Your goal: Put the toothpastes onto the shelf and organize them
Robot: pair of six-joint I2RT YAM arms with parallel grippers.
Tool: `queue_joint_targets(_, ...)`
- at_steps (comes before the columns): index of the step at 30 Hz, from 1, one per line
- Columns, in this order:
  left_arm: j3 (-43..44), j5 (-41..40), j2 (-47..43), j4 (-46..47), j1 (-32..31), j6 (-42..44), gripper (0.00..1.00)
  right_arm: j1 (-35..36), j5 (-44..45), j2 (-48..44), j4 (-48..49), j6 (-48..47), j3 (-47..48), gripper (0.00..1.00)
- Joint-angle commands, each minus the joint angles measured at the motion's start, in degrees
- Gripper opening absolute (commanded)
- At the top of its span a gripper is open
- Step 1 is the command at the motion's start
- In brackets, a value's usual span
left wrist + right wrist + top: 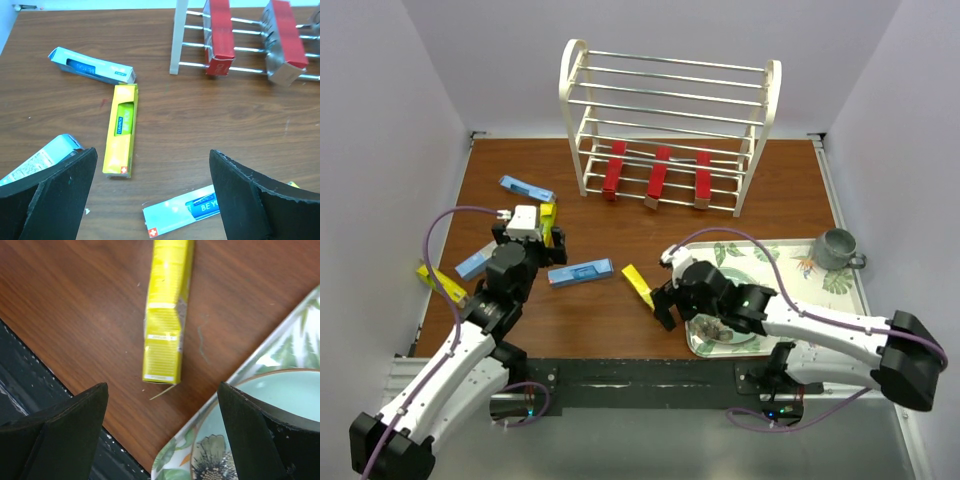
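Left pincer [152, 200]: jaws apart, empty, above the brown wooden table [200, 115], near a yellow cardboard toothpaste box [121, 131]. Right pincer [162, 435]: jaws apart, empty, facing a second yellow toothpaste box [167, 315]. Three red toothpaste boxes [660, 178] rest on the lowest rungs of the white wire shelf [767, 120].

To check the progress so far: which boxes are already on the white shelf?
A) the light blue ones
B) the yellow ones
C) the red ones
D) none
C: three red boxes lean on the low rungs of the shelf, while yellow boxes and blue boxes lie on the table.
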Motion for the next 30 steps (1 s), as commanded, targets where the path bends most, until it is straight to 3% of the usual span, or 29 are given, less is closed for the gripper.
queue_joint_targets(1, -0.1, -2.9, 1.1, 3.0, -0.1, 2.8, 1.00, 5.8, 7.9, 4.7, 4.4, -1.0, 1.4, 0.94)
queue_joint_targets(8, -0.2, -4.4, 1.3, 3.1, -0.1, 2.3, 1.00, 8.7, 17.4, 9.6, 8.0, 2.5, -0.3, 0.91)
queue_joint_targets(17, -0.6, -4.8, 0.6, 2.8, -0.1, 1.3, 1.00, 8.8, 16.9, 17.1, 12.2, 2.8, 1.8, 0.81)
queue_joint_targets(30, -0.8, -5.1, 0.5, 3.2, -1.9, 0.8, 0.99, 9.2, 17.7, 20.4, 12.4, 4.6, 2.8, 0.44)
